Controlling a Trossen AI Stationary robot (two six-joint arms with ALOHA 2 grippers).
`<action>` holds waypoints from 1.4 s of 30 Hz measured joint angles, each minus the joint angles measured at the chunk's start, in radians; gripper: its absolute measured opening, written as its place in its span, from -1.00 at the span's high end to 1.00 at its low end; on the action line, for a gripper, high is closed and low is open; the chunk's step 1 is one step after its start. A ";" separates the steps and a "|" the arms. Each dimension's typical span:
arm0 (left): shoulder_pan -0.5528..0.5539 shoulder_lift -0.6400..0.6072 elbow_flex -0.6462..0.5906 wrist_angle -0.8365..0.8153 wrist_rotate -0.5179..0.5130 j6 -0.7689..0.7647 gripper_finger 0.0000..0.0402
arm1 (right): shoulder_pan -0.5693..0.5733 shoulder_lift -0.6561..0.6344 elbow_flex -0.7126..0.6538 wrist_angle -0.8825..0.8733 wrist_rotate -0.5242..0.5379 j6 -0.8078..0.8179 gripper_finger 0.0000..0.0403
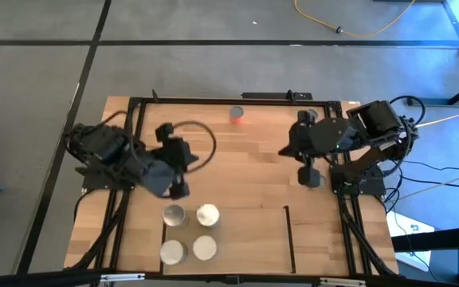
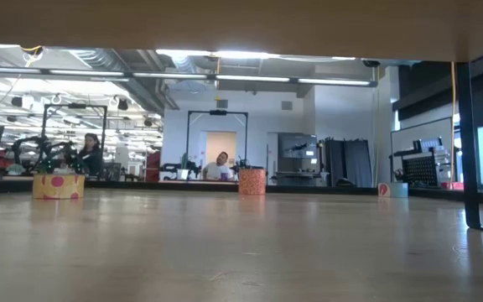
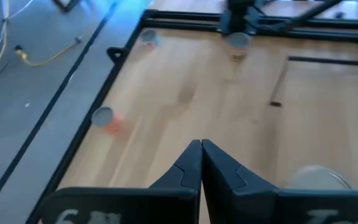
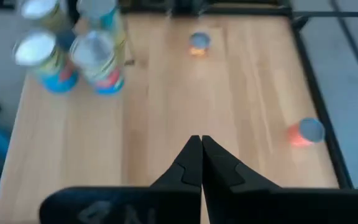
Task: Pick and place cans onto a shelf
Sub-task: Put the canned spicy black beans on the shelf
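Four cans standing in a square on the shelf at 6 o'clock, one orange can at 12 o'clock, left gripper pinched shut on nothing just above the cans, right gripper pinched shut, holding nothing, at 3 o'clock

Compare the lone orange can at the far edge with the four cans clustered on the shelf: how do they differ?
The orange can stands alone by the table's far rail; the four cans sit grouped in a square on the shelf. Its side shows orange-red; theirs show blue and yellow labels in the right wrist view. All stand upright with round tops, none gripped.
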 joint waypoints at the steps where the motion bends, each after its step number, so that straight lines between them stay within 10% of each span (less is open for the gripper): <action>1: 0.022 -0.003 0.000 0.001 0.001 0.003 1.00 | -0.012 0.001 0.000 0.005 0.013 0.006 1.00; 16: 0.354 -0.102 -0.001 0.001 0.122 0.306 1.00 | -0.270 0.011 -0.009 -0.018 0.118 0.239 1.00; 42: 0.640 -0.135 -0.001 0.001 0.130 0.332 1.00 | -0.801 0.219 -0.009 0.019 -0.358 -0.289 0.93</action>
